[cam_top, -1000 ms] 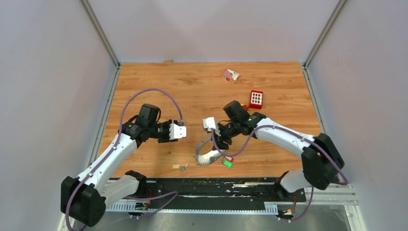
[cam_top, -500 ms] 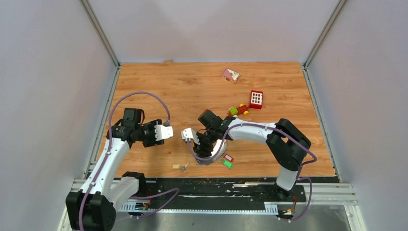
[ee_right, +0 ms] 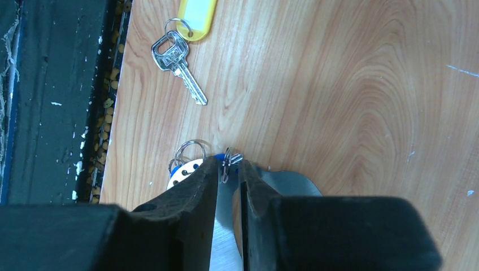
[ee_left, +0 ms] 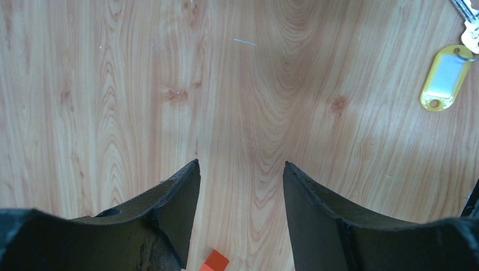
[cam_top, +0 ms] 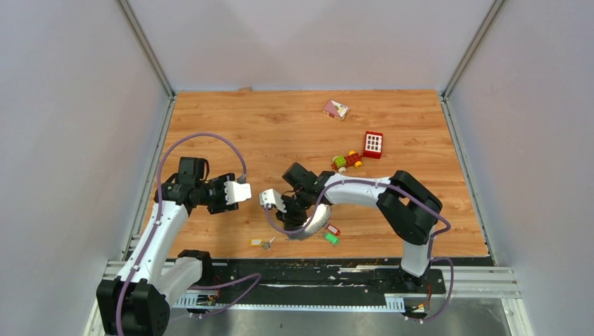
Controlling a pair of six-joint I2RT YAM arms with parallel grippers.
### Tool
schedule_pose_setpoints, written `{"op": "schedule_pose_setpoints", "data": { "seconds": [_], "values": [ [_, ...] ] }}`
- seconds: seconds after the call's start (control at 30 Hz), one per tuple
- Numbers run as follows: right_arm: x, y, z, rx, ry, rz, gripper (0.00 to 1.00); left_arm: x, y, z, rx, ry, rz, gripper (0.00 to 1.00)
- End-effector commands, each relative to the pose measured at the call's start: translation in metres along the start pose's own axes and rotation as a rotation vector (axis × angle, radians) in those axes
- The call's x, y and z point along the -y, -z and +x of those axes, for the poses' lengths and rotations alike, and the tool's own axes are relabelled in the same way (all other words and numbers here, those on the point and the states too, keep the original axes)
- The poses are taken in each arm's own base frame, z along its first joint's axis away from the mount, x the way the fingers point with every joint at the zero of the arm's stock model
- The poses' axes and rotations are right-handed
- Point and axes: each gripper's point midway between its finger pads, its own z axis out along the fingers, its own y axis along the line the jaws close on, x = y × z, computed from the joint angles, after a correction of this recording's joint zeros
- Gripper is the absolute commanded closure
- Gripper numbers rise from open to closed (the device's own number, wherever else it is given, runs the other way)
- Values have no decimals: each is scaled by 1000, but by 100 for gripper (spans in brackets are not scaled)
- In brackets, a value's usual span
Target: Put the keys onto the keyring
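Observation:
The keyring, a wide grey metal loop, stands near the table's front middle. My right gripper is at its left side. In the right wrist view, my right gripper is shut on the keyring's flat grey band, with small wire rings at the fingertips. A silver key with a yellow tag lies loose ahead of it, near the front edge. Red and green tags lie by the loop. My left gripper is open over bare wood, and the yellow tag lies apart from it.
A green-yellow-red toy car and a red block with a white grid sit behind the right arm. A pink packet lies at the back. The black rail borders the table's front edge.
The right arm swung left and down onto the keyring and its jaws narrowed around the band, uncovering the toy car. The left arm drew back to the left and opened wider.

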Motion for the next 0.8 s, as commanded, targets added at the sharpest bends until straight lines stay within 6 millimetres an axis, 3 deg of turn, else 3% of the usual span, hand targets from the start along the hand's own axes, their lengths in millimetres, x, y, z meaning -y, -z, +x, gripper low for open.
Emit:
{"op": "schedule_pose_setpoints", "data": {
  "seconds": [0.0, 0.13, 0.27, 0.5, 0.63, 0.77],
  "values": [
    [9, 1, -15, 13, 21, 21, 85, -8, 4, -11, 47, -18, -22, 37],
    [11, 11, -21, 8, 28, 33, 100, -8, 4, -20, 93, -15, -14, 37],
    [20, 47, -44, 70, 40, 80, 100, -7, 6, -49, 232, -18, 14, 37],
    [24, 145, -94, 258, 95, 203, 100, -33, 27, -134, 605, 65, 47, 36],
    [11, 181, -113, 311, 168, 278, 100, -41, 37, -189, 736, 86, 75, 36],
    [4, 202, -124, 344, 194, 322, 100, -49, 40, -230, 811, 85, 87, 37]
  ]
}}
